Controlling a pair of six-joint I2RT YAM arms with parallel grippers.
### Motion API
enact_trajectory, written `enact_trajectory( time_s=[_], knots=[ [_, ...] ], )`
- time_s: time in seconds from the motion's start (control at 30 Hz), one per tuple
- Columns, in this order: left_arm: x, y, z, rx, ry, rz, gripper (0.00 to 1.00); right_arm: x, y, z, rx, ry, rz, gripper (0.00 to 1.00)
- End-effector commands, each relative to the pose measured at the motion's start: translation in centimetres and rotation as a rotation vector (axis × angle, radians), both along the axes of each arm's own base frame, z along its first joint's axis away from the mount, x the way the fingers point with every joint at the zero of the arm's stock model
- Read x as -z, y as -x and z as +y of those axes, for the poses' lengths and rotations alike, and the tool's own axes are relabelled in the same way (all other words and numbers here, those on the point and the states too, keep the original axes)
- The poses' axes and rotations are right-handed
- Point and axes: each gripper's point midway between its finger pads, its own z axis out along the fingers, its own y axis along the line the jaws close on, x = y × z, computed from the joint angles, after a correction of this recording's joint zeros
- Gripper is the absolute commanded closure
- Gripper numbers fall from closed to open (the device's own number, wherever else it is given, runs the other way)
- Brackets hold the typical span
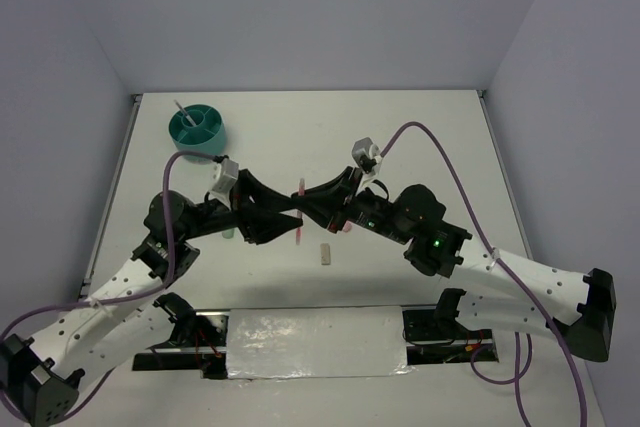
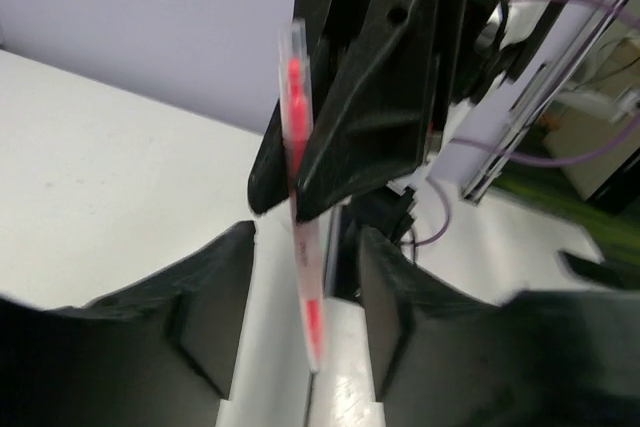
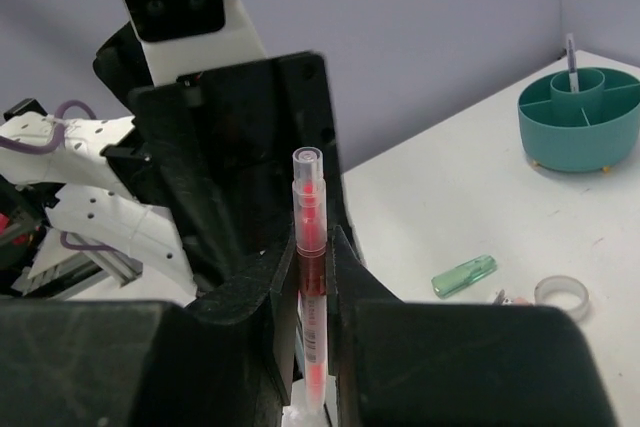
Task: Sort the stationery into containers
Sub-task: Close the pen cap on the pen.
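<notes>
A thin pink pen stands upright, clamped between the fingers of my right gripper, which is shut on it. In the top view both grippers meet above the table's middle around the pen. My left gripper is open, one finger on each side of the pen's lower end, not touching it. The round teal cup stands at the far left with one thin pen upright in it. A tan block lies near the front.
A pale green oblong piece and a clear ring lie on the table under the arms. The teal cup also shows in the right wrist view. A shiny foil strip lies between the arm bases.
</notes>
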Motion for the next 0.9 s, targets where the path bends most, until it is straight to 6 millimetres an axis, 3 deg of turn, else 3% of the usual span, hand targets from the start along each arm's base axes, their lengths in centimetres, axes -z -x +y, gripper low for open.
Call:
enact_trajectory(
  time_s=[0.0, 0.07, 0.13, 0.2, 0.23, 0.4, 0.47, 0.53, 0.57, 0.63, 0.7, 0.83, 0.87],
  knots=[
    [-4.5, 0.9, 0.1, 0.036, 0.115, -0.095, 0.40, -2.1, 0.4, -0.4, -0.003, -0.054, -0.020, 1.00],
    [-4.8, 1.3, -0.1, 0.071, 0.129, -0.095, 0.30, -2.1, 0.4, -0.3, -0.004, -0.052, -0.024, 1.00],
    [-5.1, 1.8, -0.4, 0.100, 0.149, -0.100, 0.30, -2.3, 0.3, -0.2, -0.006, -0.055, -0.025, 1.00],
    [-5.1, 1.9, -0.7, 0.111, 0.143, -0.104, 0.38, -2.5, 0.4, -0.2, -0.009, -0.059, -0.026, 1.00],
    [-4.7, 1.8, -0.9, 0.116, 0.131, -0.098, 0.51, -2.7, 0.4, -0.2, -0.010, -0.065, -0.027, 1.00],
    [-3.4, 1.2, -1.4, 0.109, 0.103, -0.074, 0.55, -3.5, 0.7, -0.2, -0.020, -0.079, -0.032, 1.00],
    [-2.9, 1.1, -1.5, 0.109, 0.089, -0.068, 0.80, -3.8, 0.7, -0.2, -0.022, -0.085, -0.033, 1.00],
    [-2.6, 0.8, -1.6, 0.103, 0.072, -0.054, 0.94, -3.9, 0.8, -0.2, -0.028, -0.085, -0.034, 1.00],
    [-2.6, 0.8, -1.6, 0.101, 0.070, -0.058, 1.00, -3.9, 0.8, -0.2, -0.027, -0.086, -0.034, 1.00],
    [-2.8, 0.9, -1.5, 0.100, 0.073, -0.066, 1.00, -3.8, 0.9, -0.1, -0.035, -0.083, -0.034, 1.00],
    [-3.0, 1.1, -1.4, 0.098, 0.079, -0.079, 1.00, -3.6, 1.0, -0.1, -0.041, -0.078, -0.039, 0.72],
    [-3.1, 1.4, -1.1, 0.090, 0.080, -0.093, 1.00, -3.7, 0.9, -0.6, -0.029, -0.083, -0.046, 0.30],
    [-3.3, 1.5, -1.0, 0.087, 0.083, -0.099, 1.00, -3.6, 1.1, -0.7, -0.034, -0.074, -0.053, 0.23]
  ],
)
